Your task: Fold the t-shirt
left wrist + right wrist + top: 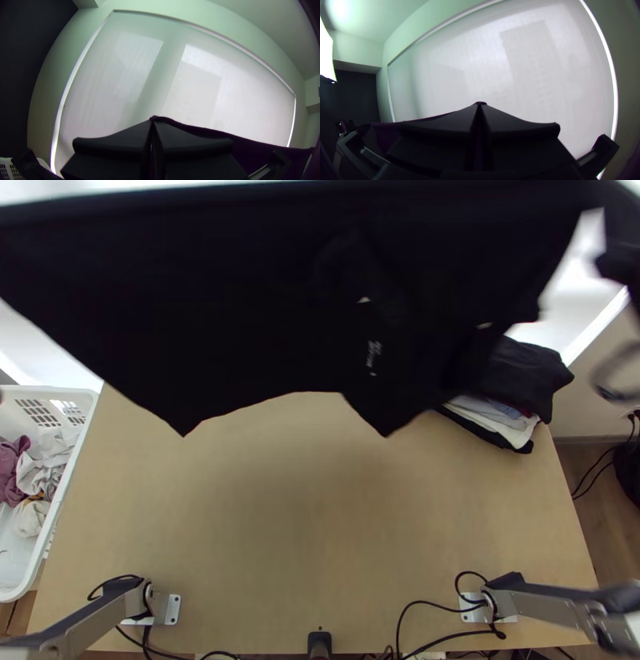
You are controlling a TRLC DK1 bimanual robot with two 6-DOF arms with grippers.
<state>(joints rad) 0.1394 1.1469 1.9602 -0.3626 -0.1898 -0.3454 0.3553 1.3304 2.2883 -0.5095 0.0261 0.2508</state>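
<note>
The black t-shirt (280, 300) hangs in the air above the far part of the table, stretched wide, its lower edge dipping in two points in the top view. A small light print shows on it. At the top right corner there, a dark part of my right gripper (622, 260) stands beside the cloth. In the right wrist view my right gripper (480, 106) is shut on an upper edge of the t-shirt (386, 135). In the left wrist view my left gripper (152, 122) is shut on the other end of the t-shirt's edge (256, 151).
A stack of folded clothes (516, 392) lies at the table's far right, partly behind the hanging cloth. The white laundry basket (68, 472) with garments stands at the left. Bare wood shows on the near part of the table (320, 524). Cables (424, 616) run along the near edge.
</note>
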